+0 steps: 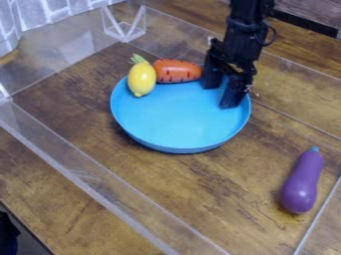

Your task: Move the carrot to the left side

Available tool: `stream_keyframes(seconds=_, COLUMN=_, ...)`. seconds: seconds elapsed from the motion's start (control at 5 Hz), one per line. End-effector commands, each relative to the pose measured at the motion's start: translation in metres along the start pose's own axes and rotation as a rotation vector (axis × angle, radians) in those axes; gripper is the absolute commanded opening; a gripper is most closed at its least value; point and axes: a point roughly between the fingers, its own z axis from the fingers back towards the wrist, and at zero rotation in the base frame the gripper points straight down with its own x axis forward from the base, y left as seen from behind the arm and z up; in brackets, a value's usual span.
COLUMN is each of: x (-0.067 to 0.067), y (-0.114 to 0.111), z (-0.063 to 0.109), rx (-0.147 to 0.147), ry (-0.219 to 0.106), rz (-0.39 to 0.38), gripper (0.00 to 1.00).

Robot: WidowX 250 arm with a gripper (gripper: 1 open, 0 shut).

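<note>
On the blue plate point(173, 134), at its far edge, lies the carrot point(176, 71) – touching the lemon point(142, 80) on its left. Just right of carrot the tool point(229, 92) points down w/ jaws wide open, holding nothing. An eggplant point(302, 180) lies on the counter point(80, 110), well apart.

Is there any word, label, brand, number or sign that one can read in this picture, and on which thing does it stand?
No readable text anywhere in the camera view.
The carrot, the yellow fruit, the blue plate and the purple eggplant: plain surfaces, no label.
The black end effector: no marking can be made out; the picture is too coarse to rule out small print.
The wooden table: only grain.
</note>
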Motion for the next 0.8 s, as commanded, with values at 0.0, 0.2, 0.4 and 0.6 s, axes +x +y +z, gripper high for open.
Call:
stream_keyframes(seconds=0.0, x=-0.0029, y=-0.0117, z=-0.0094, rx=-0.014, ry=0.029, rz=-0.110, gripper=1.00)
stream_keyframes(seconds=0.2, x=-0.0034, y=-0.0132, z=-0.0095, rx=-0.014, ry=0.037, rz=-0.107, gripper=1.00)
stream_keyframes(seconds=0.4, x=-0.0041, y=-0.0153, z=-0.0097, rx=-0.014, ry=0.045, rz=-0.105, gripper=1.00)
stream_keyframes(seconds=0.6, x=-0.0015, y=-0.0173, z=-0.0093, rx=-0.022, ry=0.051, rz=-0.043, gripper=1.00)
